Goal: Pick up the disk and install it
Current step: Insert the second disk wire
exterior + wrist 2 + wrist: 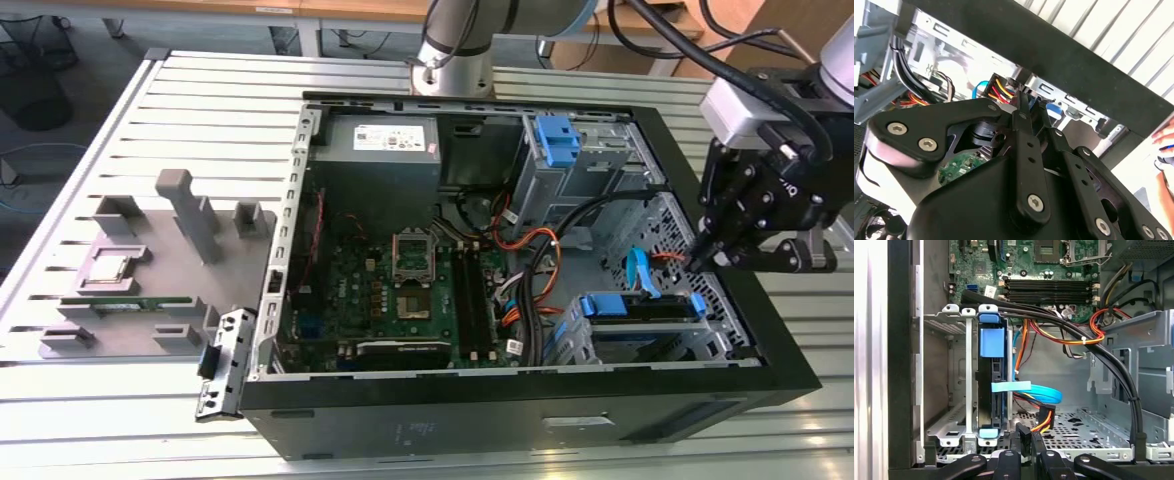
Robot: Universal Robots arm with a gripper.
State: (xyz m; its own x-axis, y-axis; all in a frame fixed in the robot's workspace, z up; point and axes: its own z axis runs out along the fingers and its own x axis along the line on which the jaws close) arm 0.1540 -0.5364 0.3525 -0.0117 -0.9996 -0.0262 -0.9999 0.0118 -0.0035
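We see an open black computer case (534, 420) lying on a slatted metal worktop (160, 90). Inside it sit a green circuit board (400, 290), a grey power supply (387, 140) at the far end, and orange cables (1074, 340) beside a pale blue flat cable (1039, 390). At the exterior view's left stands a grey holder (147, 260) with upright blocks.

You see the disk (992, 390) on edge in its metal bay (956, 385) | blue rail tabs at both ends | gripper (1026, 442) near orange-yellow cables (1046, 417)
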